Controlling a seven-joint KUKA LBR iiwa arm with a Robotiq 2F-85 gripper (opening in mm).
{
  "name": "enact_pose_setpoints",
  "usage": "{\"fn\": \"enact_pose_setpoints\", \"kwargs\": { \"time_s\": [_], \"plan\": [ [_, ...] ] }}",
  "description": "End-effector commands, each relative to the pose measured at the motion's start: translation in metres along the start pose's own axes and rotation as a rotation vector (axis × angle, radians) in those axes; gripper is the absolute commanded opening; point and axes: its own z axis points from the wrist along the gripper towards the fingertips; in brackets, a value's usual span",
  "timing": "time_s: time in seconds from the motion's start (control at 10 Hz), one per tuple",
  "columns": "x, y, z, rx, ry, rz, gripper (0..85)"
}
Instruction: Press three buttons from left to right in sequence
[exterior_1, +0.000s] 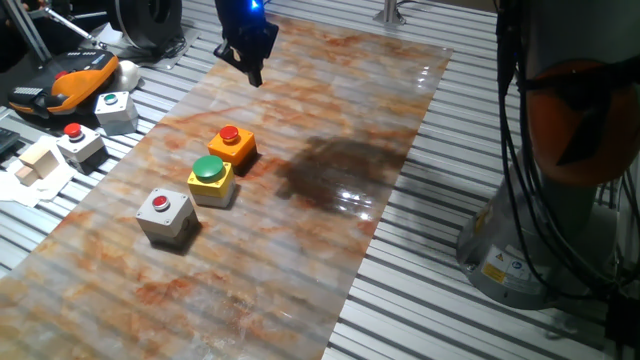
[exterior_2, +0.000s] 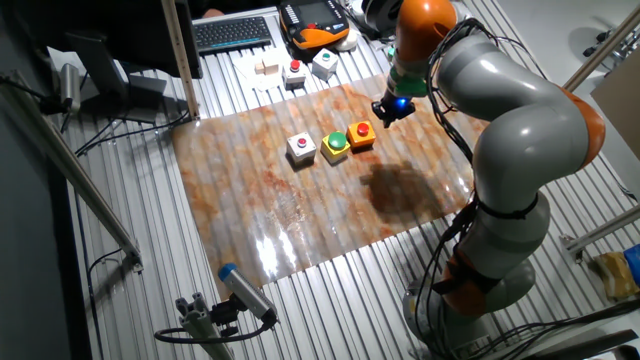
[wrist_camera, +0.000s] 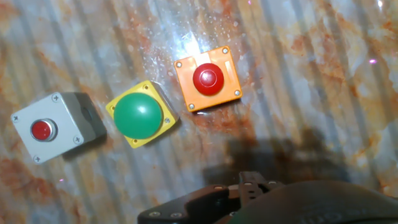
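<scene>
Three button boxes stand in a row on the marbled mat. The grey box with a red button (exterior_1: 165, 213) (exterior_2: 302, 147) (wrist_camera: 53, 126) is at the left in the hand view. The yellow box with a large green button (exterior_1: 210, 179) (exterior_2: 335, 145) (wrist_camera: 139, 115) is in the middle. The orange box with a red button (exterior_1: 232, 144) (exterior_2: 361, 134) (wrist_camera: 208, 78) is at the right. My gripper (exterior_1: 254, 76) (exterior_2: 390, 110) (wrist_camera: 251, 182) hangs in the air above the mat, off to the side of the orange box and touching nothing. One fixed view shows its fingertips closed.
Off the mat stand a grey box with a green button (exterior_1: 115, 110), a light-grey red-button box (exterior_1: 78, 143) beside wooden blocks (exterior_1: 38, 165), and an orange-black handset (exterior_1: 75, 80). A dark shadow patch (exterior_1: 335, 170) lies on the mat. The robot base (exterior_1: 560, 200) stands at the right.
</scene>
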Motion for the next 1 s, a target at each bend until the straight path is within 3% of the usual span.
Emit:
{"fn": "enact_pose_setpoints", "kwargs": {
  "time_s": [0.0, 0.2, 0.3, 0.9],
  "plan": [
    [-0.004, 0.001, -0.004, -0.025, 0.006, 0.020, 0.0],
    [-0.022, 0.000, -0.008, -0.023, 0.010, 0.005, 0.0],
    [-0.026, -0.003, -0.005, -0.021, 0.005, -0.003, 0.0],
    [-0.023, -0.001, -0.008, -0.001, -0.015, -0.016, 0.0]
  ]
}}
